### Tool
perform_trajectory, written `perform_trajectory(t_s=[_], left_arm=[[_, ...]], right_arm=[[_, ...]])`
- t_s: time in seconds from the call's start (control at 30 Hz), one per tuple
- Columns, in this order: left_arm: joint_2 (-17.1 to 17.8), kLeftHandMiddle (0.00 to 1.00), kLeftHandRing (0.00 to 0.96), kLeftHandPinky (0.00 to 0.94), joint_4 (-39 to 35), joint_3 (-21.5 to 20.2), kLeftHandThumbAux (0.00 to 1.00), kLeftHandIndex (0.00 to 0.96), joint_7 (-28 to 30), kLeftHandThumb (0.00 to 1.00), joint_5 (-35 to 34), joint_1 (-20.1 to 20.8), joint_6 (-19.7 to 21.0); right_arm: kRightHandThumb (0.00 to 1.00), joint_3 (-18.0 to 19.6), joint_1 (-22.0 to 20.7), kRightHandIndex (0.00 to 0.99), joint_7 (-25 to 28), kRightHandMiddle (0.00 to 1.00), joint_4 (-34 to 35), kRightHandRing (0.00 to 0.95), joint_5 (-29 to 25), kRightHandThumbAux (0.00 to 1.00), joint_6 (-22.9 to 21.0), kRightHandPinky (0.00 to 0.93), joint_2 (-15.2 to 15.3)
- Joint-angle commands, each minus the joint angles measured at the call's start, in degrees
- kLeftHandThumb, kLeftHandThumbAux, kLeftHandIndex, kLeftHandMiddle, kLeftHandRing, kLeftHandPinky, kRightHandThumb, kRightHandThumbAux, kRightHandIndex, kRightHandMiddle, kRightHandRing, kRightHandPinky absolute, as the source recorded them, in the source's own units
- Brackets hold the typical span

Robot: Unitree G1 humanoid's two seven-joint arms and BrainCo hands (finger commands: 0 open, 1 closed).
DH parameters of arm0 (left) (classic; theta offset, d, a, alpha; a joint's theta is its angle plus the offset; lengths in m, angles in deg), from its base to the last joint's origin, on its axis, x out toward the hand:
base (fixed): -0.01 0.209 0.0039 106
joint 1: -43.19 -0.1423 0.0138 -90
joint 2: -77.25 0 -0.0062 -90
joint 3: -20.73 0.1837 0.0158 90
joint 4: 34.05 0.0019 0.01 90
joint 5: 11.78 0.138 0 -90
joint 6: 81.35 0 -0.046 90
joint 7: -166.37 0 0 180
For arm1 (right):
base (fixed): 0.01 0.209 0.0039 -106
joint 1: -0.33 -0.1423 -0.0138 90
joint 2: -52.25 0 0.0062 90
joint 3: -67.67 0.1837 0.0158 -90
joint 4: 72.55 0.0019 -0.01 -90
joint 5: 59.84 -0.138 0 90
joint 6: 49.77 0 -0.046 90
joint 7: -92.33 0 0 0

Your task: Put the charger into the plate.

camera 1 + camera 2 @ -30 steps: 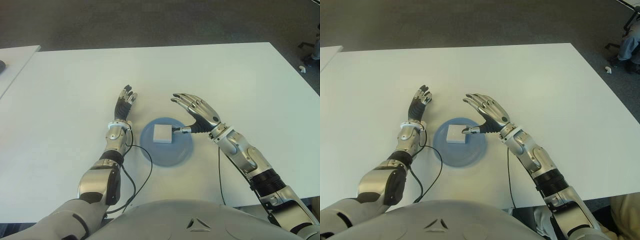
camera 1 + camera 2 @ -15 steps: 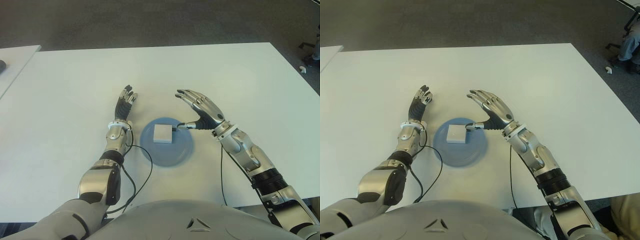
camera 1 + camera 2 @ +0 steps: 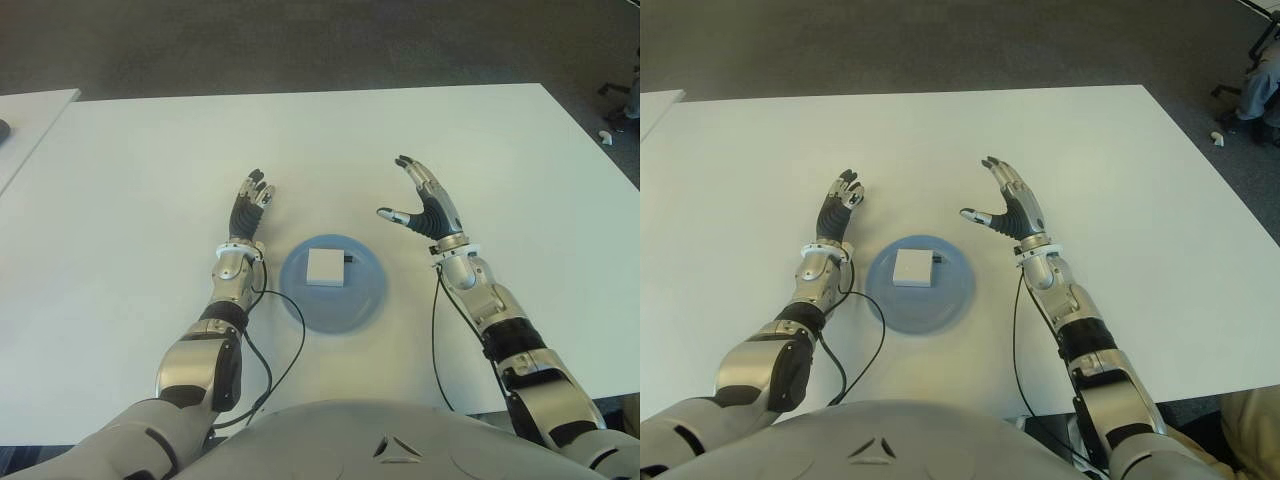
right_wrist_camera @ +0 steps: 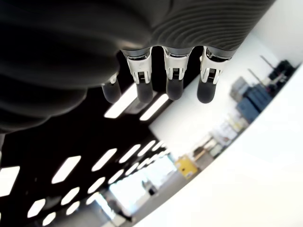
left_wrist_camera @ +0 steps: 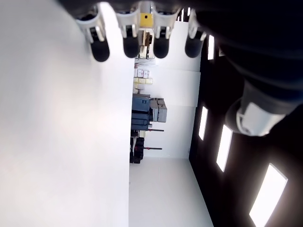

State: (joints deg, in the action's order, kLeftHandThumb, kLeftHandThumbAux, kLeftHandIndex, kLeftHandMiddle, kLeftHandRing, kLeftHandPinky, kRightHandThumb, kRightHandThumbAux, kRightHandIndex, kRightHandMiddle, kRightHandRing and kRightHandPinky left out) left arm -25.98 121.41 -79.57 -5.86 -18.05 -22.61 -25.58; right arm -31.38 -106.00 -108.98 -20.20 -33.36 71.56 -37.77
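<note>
Now the white square charger (image 3: 324,266) lies inside the round blue plate (image 3: 334,307), a little toward the plate's 11 o'clock from its middle, with a small dark part showing on the edge that faces 3 o'clock. The plate sits on the white table (image 3: 140,160), near the table's 6 o'clock edge and directly in front of the robot's torso.

The right hand (image 3: 426,204) is at about 2 o'clock from the plate, apart from both plate and charger. Its fingers are stretched out and spread toward 12 o'clock, the thumb sticking out toward 9 o'clock, and it holds nothing; the right wrist view shows the same straight fingertips (image 4: 173,88) with nothing between them.

The left hand (image 3: 250,207) shows at about 10 o'clock from the plate, near its rim but not touching it. Its fingers are extended and loosely together, pointing toward 12 o'clock, and empty as well. A thin dark cable (image 3: 282,367) runs from the left forearm and curves past the plate's 7 o'clock side toward the robot's body.
</note>
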Motion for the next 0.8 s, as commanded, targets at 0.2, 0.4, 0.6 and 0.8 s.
perform_trajectory(t_s=[0.2,0.4,0.6,0.8], left_arm=[[-1.6,0.083,0.074,0.113,6.2,-0.4,0.531,0.099,1.4,0.019,-0.2,-6.5,8.7],[-1.0,0.092,0.083,0.106,6.6,0.2,0.536,0.094,0.4,0.018,0.7,-6.3,9.3],[-0.7,0.109,0.096,0.109,6.8,0.5,0.551,0.095,0.1,0.002,0.9,-6.3,9.6],[-1.2,0.116,0.099,0.103,6.6,0.4,0.543,0.098,1.5,0.0,0.4,-6.3,9.2]], right_arm=[[0.211,9.0,1.4,0.005,6.2,0.018,-18.7,0.008,-19.0,0.563,9.5,0.044,-12.8],[0.188,10.7,0.4,0.029,10.4,0.039,-22.3,0.025,-22.2,0.62,9.5,0.046,-14.7],[0.146,11.2,-0.3,0.042,12.6,0.047,-25.0,0.031,-22.7,0.635,7.8,0.045,-15.3],[0.115,11.4,-0.9,0.046,13.1,0.045,-27.4,0.029,-22.7,0.65,5.3,0.042,-16.0]])
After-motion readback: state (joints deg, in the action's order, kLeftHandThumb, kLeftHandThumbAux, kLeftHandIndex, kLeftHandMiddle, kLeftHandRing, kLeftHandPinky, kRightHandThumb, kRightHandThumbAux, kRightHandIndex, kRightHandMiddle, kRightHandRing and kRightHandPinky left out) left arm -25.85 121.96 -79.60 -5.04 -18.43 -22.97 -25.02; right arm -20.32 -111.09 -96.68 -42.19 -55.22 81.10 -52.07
